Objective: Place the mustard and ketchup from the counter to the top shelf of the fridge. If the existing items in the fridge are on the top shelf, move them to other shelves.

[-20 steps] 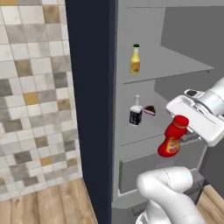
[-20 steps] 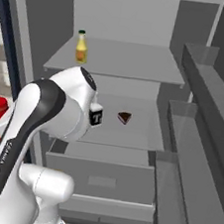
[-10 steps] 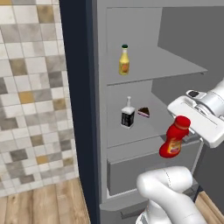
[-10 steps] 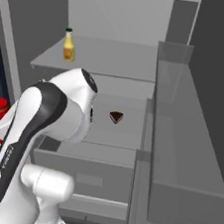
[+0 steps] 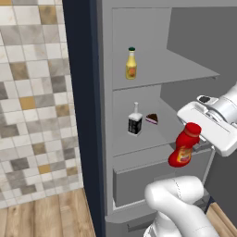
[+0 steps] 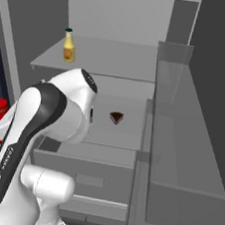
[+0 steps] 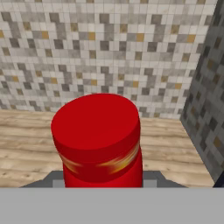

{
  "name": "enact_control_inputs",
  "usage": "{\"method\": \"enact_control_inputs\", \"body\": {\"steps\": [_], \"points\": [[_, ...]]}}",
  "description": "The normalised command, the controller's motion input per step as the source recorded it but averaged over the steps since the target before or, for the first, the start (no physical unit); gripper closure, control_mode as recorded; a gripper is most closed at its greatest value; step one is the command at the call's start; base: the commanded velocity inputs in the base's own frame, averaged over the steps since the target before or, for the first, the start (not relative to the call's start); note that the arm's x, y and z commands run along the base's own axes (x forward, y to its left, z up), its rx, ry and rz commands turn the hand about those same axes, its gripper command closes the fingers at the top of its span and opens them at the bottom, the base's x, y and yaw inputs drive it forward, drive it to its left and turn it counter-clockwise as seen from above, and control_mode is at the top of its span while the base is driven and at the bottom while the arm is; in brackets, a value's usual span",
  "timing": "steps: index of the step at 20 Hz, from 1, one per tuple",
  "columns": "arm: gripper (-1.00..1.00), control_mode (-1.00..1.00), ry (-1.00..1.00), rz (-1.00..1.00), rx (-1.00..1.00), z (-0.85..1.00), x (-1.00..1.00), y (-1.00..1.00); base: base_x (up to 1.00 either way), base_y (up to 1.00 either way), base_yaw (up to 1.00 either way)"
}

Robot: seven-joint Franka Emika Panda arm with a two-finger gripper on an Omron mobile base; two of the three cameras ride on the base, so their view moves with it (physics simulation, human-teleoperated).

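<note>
1. The white two-finger gripper (image 5: pixel 196 143) has its fingers closed around the ketchup, a small squat red bottle (image 5: pixel 183 144) with a red cap and yellow-orange label, and holds it in the air.
2. In the left base view that red bottle hangs tilted in front of the open fridge (image 5: pixel 194 41), a tall appliance with a plain grey interior and a dark navy outer side, about level with the front edge of the shelf above its grey drawer (image 5: pixel 139 178).
3. In the hand view the red cap (image 7: pixel 96 122) faces the camera, with pale mosaic wall tiles (image 7: pixel 100 48) and a wooden floor (image 7: pixel 26 144) behind it.
4. The mustard, a small slim yellow squeeze bottle (image 5: pixel 131 63) with a dark green cap and orange label, stands upright on the top shelf (image 5: pixel 185 69), a thin flat grey panel, near its left front.
5. On the shelf below stand a clear narrow-necked bottle with a black label (image 5: pixel 135 120) and, just beside it to the right, a small dark chocolate cake wedge with a pink layer (image 5: pixel 152 119).
</note>
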Motion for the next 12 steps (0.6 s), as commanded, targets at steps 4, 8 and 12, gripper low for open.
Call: {"method": "enact_control_inputs", "body": {"steps": [4, 8, 12], "points": [[1.00, 1.00, 0.00, 0.00, 0.00, 0.00, 0.00, 0.00, 0.15, -0.28, -0.04], [1.00, 1.00, 0.00, 0.00, 0.00, 0.00, 0.00, 0.00, 0.24, -0.42, -0.09], [1.00, -1.00, -0.13, -0.25, 0.05, 0.16, 0.12, -0.44, 0.06, -0.15, -0.06]]}}
